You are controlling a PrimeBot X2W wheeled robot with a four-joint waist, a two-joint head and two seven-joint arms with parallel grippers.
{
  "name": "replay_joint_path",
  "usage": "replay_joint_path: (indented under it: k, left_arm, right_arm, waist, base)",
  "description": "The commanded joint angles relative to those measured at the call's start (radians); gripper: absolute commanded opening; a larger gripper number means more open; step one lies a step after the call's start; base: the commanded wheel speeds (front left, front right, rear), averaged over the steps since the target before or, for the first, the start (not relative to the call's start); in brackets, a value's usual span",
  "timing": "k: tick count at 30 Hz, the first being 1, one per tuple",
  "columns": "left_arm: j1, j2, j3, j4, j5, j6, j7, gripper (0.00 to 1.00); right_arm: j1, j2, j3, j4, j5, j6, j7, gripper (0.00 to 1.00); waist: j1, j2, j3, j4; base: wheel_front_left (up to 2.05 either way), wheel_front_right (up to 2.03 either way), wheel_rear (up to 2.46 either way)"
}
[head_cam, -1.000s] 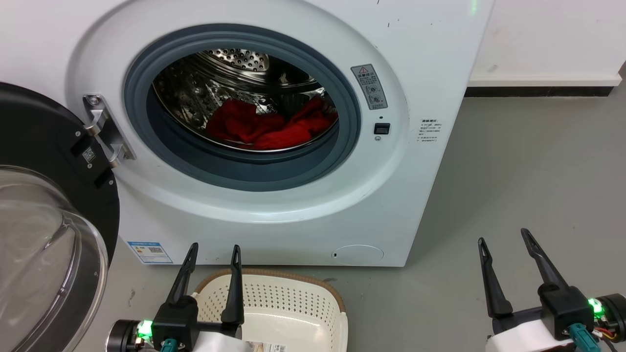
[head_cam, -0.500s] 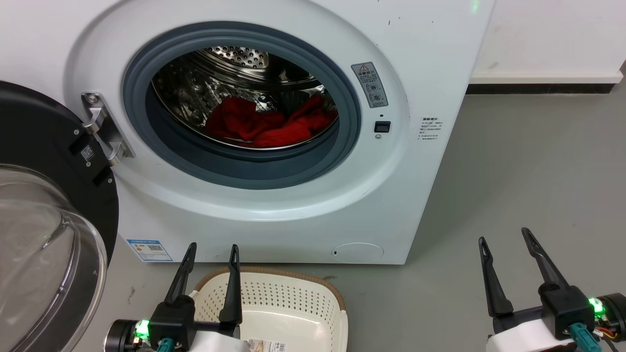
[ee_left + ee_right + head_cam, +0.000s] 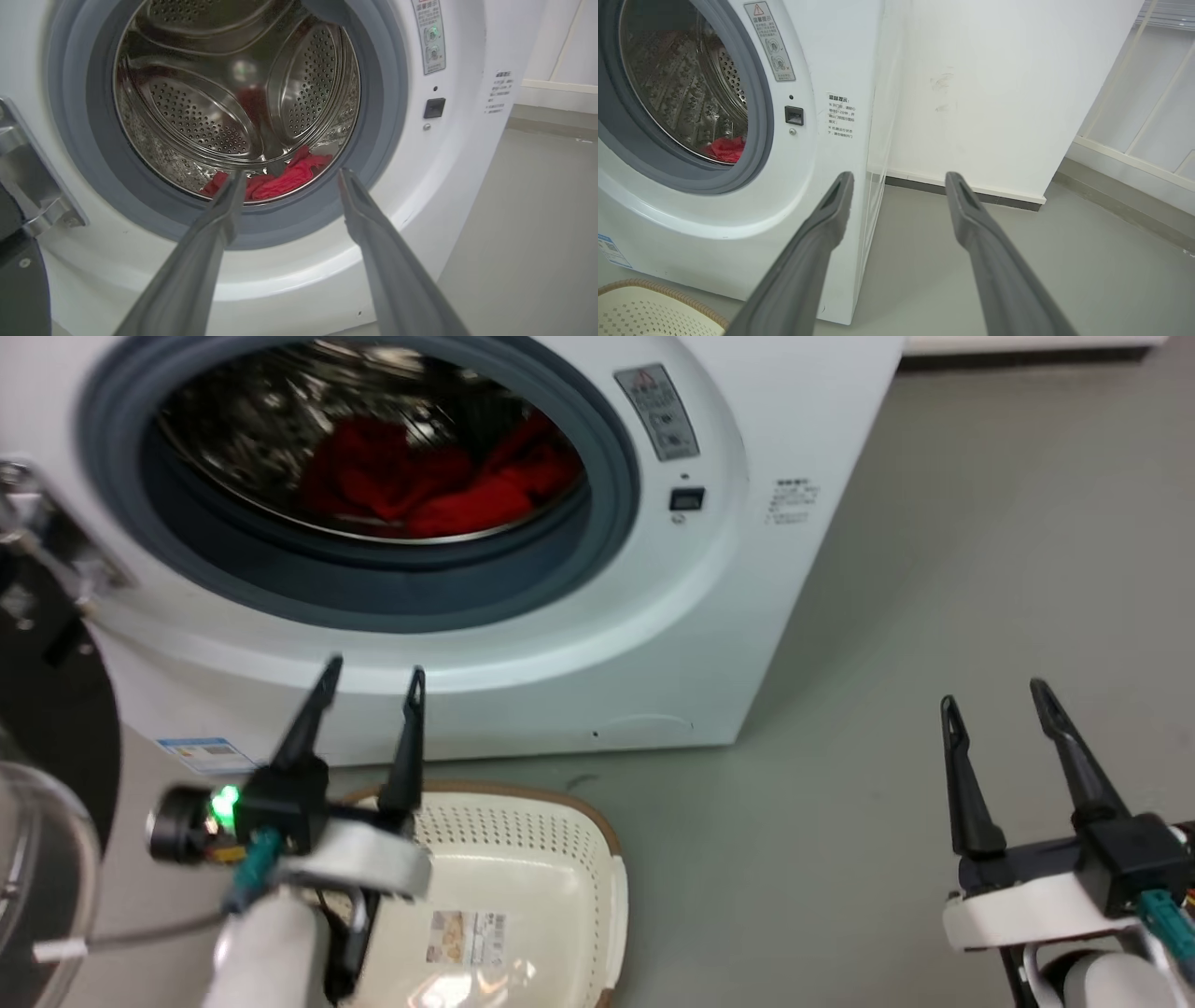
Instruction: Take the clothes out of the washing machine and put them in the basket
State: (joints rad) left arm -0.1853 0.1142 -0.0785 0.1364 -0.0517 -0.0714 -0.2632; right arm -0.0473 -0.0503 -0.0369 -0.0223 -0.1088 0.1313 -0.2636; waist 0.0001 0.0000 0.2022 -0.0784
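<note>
So the clothes (image 3: pixel 420 490) are a red heap at the bottom of the drum (image 3: pixel 201 116), sitting just behind the grey seal (image 3: pixel 373 597) of the washing machine (image 3: pixel 728 616). The door (image 3: pixel 56 728) is swung open off to your left, so the opening is clear to reach into.

The basket (image 3: pixel 509 831) is on the floor (image 3: pixel 887 569) right in front of the washer, just under the porthole. All I can see in it is a paper label (image 3: pixel 467 933), no red in there.

Your left gripper (image 3: pixel 375 667) hangs above the basket's far rim with its fingers spread and nothing between them. From its wrist camera it's aimed at the lower edge of the porthole, with the red fabric between the two tips. The right gripper (image 3: pixel 994 694) is well off to the side over bare floor, fingers spread too, holding nothing.

So my read is that you're basically at the start. Nothing's out yet, and the whole reach, grab, carry and drop is left to do.

Stuff I can't tell:
- The head view is smeared, so I can't tell how many garments are in that heap, and I can't make out any trim or lettering.
- Your left forearm covers the basket's near left part, and the frame cuts off its bottom edge.
- The door runs off the left side.
</note>
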Motion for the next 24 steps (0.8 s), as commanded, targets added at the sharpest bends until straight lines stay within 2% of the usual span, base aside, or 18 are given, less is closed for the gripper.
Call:
replay_joint_path:
  k: [1,5,8,17,21,24]
  left_arm:
    - [-0.044,0.018,0.004,0.015,0.007,-0.010,-0.002,1.00]
    - [-0.233,0.098,-0.005,0.155,0.016,-0.038,-0.002,1.00]
    - [-0.413,0.158,-0.016,0.271,0.015,-0.049,0.036,1.00]
    - [-0.908,0.327,-0.095,0.532,-0.019,-0.058,0.297,1.00]
    - [-1.106,0.417,-0.136,0.636,-0.051,-0.057,0.409,1.00]
    - [-1.215,0.459,-0.161,0.709,-0.063,-0.057,0.477,1.00]
  right_arm:
    - [-0.020,0.000,-0.001,-0.007,0.009,-0.001,-0.002,1.00]
    - [-0.045,0.001,-0.003,-0.019,0.039,-0.001,-0.002,1.00]
    - [-0.062,0.001,0.004,-0.028,0.048,-0.001,-0.002,1.00]
    - [-0.108,0.001,0.010,-0.069,0.088,-0.001,-0.002,1.00]
    - [-0.121,0.002,0.055,-0.082,0.109,-0.001,-0.002,1.00]
    - [-0.106,0.001,0.084,-0.086,0.123,-0.001,-0.002,1.00]
  waist:
    - [-0.0001,0.0000,0.087,-0.068]
    - [-0.0001,0.0000,0.178,-0.111]
    - [-0.0001,0.0000,0.249,-0.133]
    - [-0.0001,0.0000,0.450,-0.201]
    - [-0.0001,0.0000,0.524,-0.238]
    - [-0.0001,0.0000,0.556,-0.270]
  base:
    - [0.00,0.00,0.00]
    - [0.00,0.00,0.00]
    - [0.00,0.00,0.00]
    - [0.00,0.00,0.00]
    - [0.00,0.00,0.00]
    - [0.00,0.00,0.00]
